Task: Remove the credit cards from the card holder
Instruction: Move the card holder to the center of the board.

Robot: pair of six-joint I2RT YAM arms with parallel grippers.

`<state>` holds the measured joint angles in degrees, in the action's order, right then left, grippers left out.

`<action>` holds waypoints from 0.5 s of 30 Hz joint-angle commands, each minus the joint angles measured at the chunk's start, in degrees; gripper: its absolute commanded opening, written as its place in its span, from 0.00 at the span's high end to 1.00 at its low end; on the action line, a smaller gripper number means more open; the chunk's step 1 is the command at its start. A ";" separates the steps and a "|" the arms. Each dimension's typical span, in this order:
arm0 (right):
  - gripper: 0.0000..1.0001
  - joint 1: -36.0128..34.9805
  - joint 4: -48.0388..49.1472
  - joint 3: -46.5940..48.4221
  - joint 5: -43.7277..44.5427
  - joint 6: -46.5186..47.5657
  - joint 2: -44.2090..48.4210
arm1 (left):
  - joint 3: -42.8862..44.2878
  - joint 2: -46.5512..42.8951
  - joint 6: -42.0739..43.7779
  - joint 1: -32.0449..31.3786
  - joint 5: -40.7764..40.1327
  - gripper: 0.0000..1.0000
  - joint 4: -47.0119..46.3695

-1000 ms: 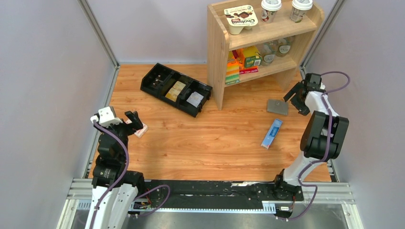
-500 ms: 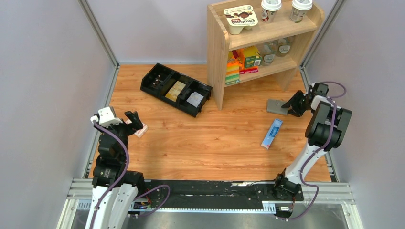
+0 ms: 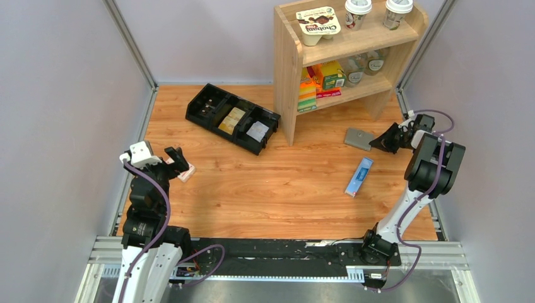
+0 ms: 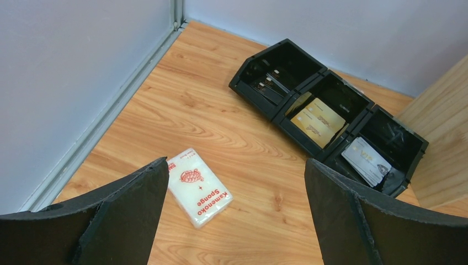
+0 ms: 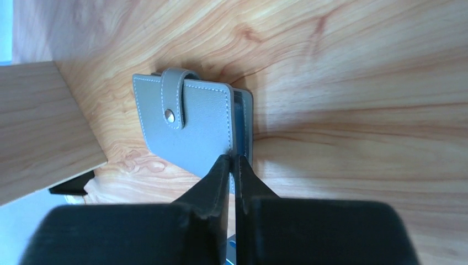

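Your right gripper has its jaws pinched nearly together on the edge of the card holder (strap snapped, still closed) at the tabletop's far right, beside the wooden shelf. Your left gripper gapes wide, holding nothing, near the left edge.

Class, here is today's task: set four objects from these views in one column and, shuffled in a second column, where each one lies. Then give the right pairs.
Column A
1. card holder
2. sponge packet
3. blue-and-white packet
4. black tray

Column B
a. on the table, by the open left pincer
b. left of the wooden shelf, cards in all three compartments
c. pinched at one edge by the right pincer
d. in front of the shelf, nothing touching it

Pairs: 1-c, 2-a, 3-d, 4-b
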<state>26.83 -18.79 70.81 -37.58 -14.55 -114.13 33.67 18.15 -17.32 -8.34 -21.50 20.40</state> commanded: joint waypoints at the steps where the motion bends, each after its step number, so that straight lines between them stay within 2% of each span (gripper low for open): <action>1: 1.00 -0.20 3.49 -1.72 -5.91 -0.74 0.83 | 0.52 0.04 -0.78 -0.10 0.23 0.01 -0.63; 7: 1.00 -2.92 5.34 -3.65 -6.89 -3.64 4.61 | 0.34 0.22 -0.70 -0.10 0.84 0.01 -0.98; 15: 1.00 -11.17 0.52 -5.32 1.63 -9.53 12.34 | 0.52 0.74 -0.52 -0.10 1.72 0.01 -0.89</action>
<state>19.40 -16.01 65.69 -40.07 -20.23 -107.98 33.67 18.22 -17.50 -8.34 -20.84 20.40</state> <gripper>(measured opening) 0.008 0.990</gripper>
